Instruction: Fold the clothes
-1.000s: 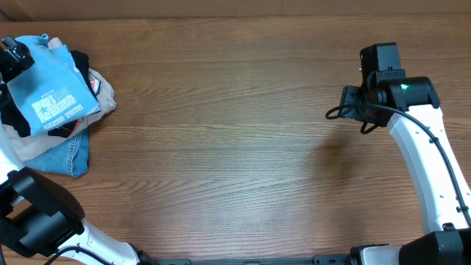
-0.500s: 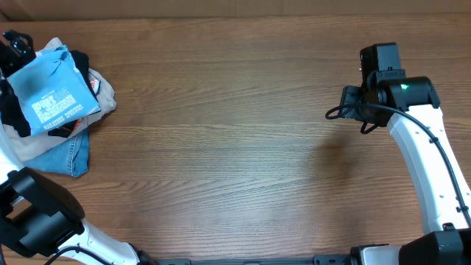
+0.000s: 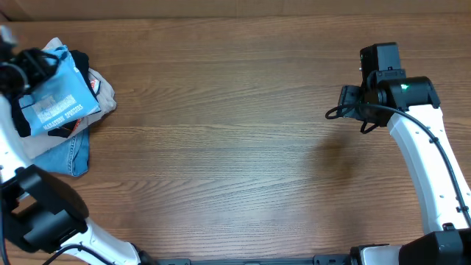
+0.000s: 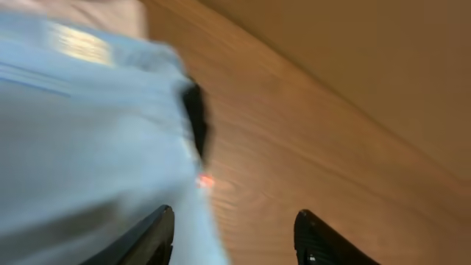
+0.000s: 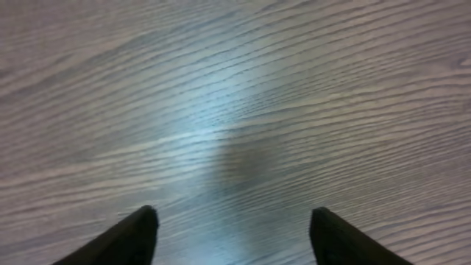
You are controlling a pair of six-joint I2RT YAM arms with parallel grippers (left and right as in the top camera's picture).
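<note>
The left gripper (image 4: pixel 234 221) is shown with its two black fingers (image 4: pixel 158 234) apart. The left wrist view is blurred. The edge of the light sky-blue cotton T-shirt (image 4: pixel 81 147) lies in the gap against the left-hand finger, and bare wood is visible across the rest of the gap. The jaws are not closed on the fabric. Just beyond the T-shirt edge, a dark strip of cloth (image 4: pixel 195 121) and a small red spot (image 4: pixel 206 179) are seen; neither can be identified in this view.

In the overhead view, the left gripper is located over the far-left edge of the T-shirt. The T-shirt lies on top of a clothing pile at the far-left corner of the brown wood-grain table (image 3: pixel 235 147), with its printed lettering facing up. A black folded garment (image 3: pixel 81 62) shows at the far-right side of the T-shirt. A crumpled beige garment (image 3: pixel 107 94) projects to the right of it. Blue denim jeans (image 3: pixel 73 154) extend from under the pile on the near side.

The right gripper (image 5: pixel 234 235) is positioned well apart from the pile, over the far-right area of the table. Its fingers are spread, and only bare table surface is seen between them.
</note>
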